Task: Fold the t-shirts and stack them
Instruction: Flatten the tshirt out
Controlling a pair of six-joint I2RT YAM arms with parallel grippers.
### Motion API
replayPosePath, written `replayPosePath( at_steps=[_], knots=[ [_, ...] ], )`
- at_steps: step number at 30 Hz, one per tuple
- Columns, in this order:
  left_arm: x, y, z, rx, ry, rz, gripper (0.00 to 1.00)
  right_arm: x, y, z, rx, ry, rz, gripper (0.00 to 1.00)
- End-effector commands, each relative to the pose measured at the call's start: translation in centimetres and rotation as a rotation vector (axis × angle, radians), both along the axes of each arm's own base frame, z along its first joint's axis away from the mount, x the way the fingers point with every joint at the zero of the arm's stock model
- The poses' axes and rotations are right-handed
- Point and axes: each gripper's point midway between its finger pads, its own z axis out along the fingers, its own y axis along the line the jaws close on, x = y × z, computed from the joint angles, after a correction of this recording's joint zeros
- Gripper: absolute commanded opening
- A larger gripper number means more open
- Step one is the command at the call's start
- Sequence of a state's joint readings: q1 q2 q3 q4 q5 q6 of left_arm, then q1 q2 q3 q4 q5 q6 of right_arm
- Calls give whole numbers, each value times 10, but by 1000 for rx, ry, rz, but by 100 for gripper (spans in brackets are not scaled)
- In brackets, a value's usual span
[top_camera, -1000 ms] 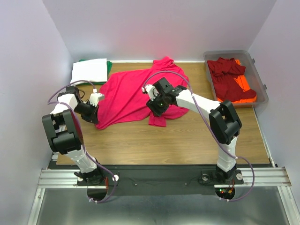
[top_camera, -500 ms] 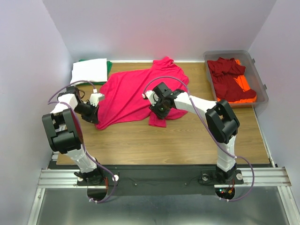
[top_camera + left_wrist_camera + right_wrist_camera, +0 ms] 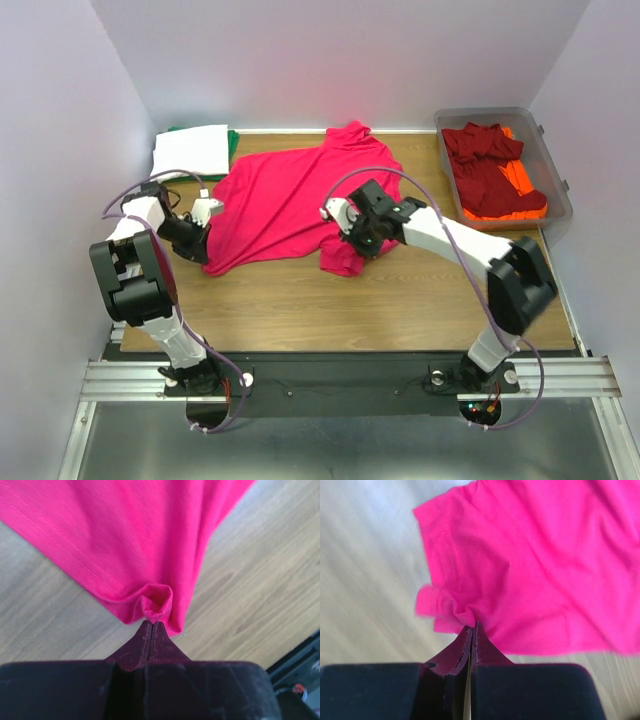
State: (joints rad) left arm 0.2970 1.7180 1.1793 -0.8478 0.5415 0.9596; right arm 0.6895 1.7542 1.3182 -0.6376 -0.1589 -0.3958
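Observation:
A bright pink-red t-shirt [image 3: 280, 200] lies spread over the wooden table [image 3: 400, 300]. My left gripper [image 3: 206, 236] is shut on a bunched bit of its hem [image 3: 156, 602] at the shirt's left edge. My right gripper [image 3: 352, 243] is shut on a pinch of its sleeve [image 3: 451, 607] at the shirt's near right corner. Folded white [image 3: 190, 150] and green [image 3: 232, 140] t-shirts lie stacked at the back left. Dark red [image 3: 485, 165] and orange [image 3: 520, 190] t-shirts fill the bin.
A clear grey plastic bin [image 3: 548, 150] stands at the back right. Lilac walls close in the table on three sides. A black plate runs along the front between the arm bases.
The right gripper has shut on the sleeve and shifted right and slightly nearer, dragging that corner with it. The right elbow swung out to the right. The left arm has not moved.

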Motion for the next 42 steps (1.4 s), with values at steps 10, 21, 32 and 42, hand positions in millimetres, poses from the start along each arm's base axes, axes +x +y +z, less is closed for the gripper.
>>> replayPosePath(
  at_steps=[10, 21, 32, 42],
  knots=[
    [-105, 24, 4, 208, 169, -276, 0, -145, -108, -1, -168, 256, 251, 1],
    [-109, 38, 28, 323, 93, -355, 38, -154, -96, 58, -95, 292, 368, 65],
    [32, 7, 73, 15, -118, -71, 47, -31, -84, 25, -1, 288, 15, 55],
    [78, -9, 14, 19, -124, 76, 20, 6, -99, -46, -117, 305, -88, 49]
  ],
)
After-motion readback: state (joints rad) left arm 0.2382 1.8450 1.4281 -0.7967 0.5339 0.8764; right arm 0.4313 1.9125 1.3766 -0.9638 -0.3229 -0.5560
